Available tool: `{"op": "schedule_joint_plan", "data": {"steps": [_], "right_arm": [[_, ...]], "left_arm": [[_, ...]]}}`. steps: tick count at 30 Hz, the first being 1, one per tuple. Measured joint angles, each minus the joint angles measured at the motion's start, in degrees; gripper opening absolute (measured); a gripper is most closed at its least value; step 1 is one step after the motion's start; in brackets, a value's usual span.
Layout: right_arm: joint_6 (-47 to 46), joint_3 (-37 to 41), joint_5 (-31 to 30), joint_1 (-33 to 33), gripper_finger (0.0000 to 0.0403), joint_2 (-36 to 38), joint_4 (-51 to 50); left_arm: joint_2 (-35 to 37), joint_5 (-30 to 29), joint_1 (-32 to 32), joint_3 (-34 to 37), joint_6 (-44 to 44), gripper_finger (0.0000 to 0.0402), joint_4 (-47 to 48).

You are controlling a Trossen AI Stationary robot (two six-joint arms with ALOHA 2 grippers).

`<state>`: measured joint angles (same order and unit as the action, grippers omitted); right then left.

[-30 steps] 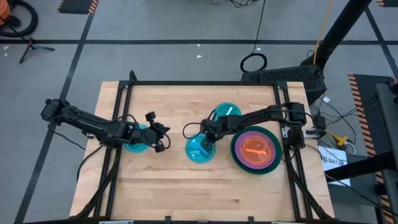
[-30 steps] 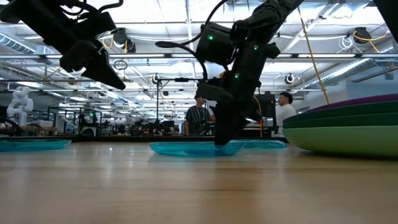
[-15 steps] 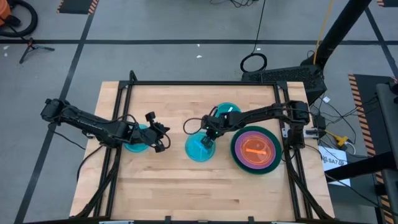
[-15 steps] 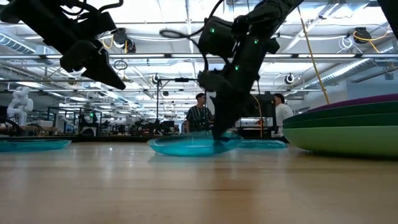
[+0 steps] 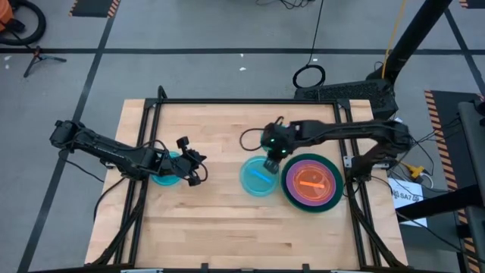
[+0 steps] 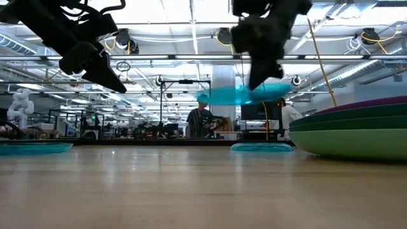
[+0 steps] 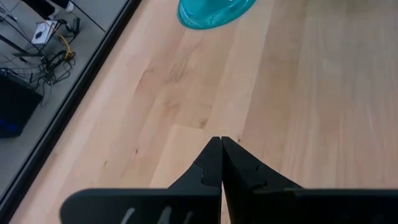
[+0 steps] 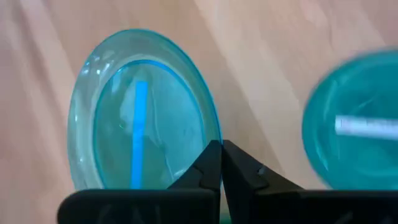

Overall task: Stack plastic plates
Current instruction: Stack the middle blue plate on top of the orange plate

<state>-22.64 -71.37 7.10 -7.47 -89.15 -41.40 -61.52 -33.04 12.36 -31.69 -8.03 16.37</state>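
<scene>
My right gripper (image 5: 270,161) is shut on a small cyan plate (image 5: 259,177) and holds it in the air (image 6: 245,94), just left of the stack. The stack (image 5: 311,182) has a light green plate at the bottom, then dark green, then purple, with orange on top. A second cyan plate (image 6: 262,147) lies flat on the table behind, mostly under my right arm. My left gripper (image 5: 193,171) is shut and empty, raised over the right edge of a third cyan plate (image 5: 167,168) that lies flat on the table. My right gripper pinches the cyan plate's rim (image 8: 211,134) between its two fingers, on the edge nearest the stack. The fingers come from above, pointing down. The plate is lifted clear of the table and sticks out sideways from the fingers, about level.
The stack stands near the table's right edge, with black frame rails (image 5: 345,129) beside it. Bare wood lies along the table's near side (image 5: 242,235). People stand in the room beyond the table (image 6: 202,124).
My right gripper has risen and gone toward the stack at the table's right, still shut on the cyan plate. The plate lay on the table, first tipped up at the gripped edge, and now hangs well clear of the wood.
</scene>
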Motion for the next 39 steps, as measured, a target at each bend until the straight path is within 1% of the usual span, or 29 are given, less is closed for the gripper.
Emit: {"op": "schedule_joint_plan", "data": {"steps": [4,8,13,19,23,28,33,39], "right_arm": [[1.2,0.0,2.1,-0.1,0.0002,5.2,-10.4],[-1.6,0.0,1.9,-0.1,0.0002,9.8,-20.5],[-4.8,2.7,0.5,-0.1,0.0002,16.1,-26.6],[-8.5,12.2,0.5,-0.5,0.0002,25.4,-26.6],[-10.7,18.9,0.5,-0.5,0.0002,31.4,-24.4],[-12.8,25.0,-0.3,-0.5,0.0002,36.9,-23.7],[-14.2,26.5,-3.3,-0.5,0.0015,38.7,-23.7],[-14.2,26.5,-4.1,-0.5,0.0057,38.5,-23.8]], "left_arm": [[0.0,0.0,0.0,0.0,-0.1,0.0001,0.0],[0.0,0.0,0.0,0.0,-0.2,0.0001,-0.1],[0.0,0.0,0.0,0.0,-0.3,0.0001,-0.1],[0.0,0.0,0.0,0.0,-0.4,0.0001,-0.2],[0.0,0.0,0.0,0.0,-0.2,0.0001,-0.2],[0.0,0.0,0.0,0.0,0.0,0.0001,-0.5],[0.0,0.0,0.0,0.0,0.0,0.0001,-0.8],[0.0,-0.1,0.0,0.0,0.1,0.0001,-1.7]]}}
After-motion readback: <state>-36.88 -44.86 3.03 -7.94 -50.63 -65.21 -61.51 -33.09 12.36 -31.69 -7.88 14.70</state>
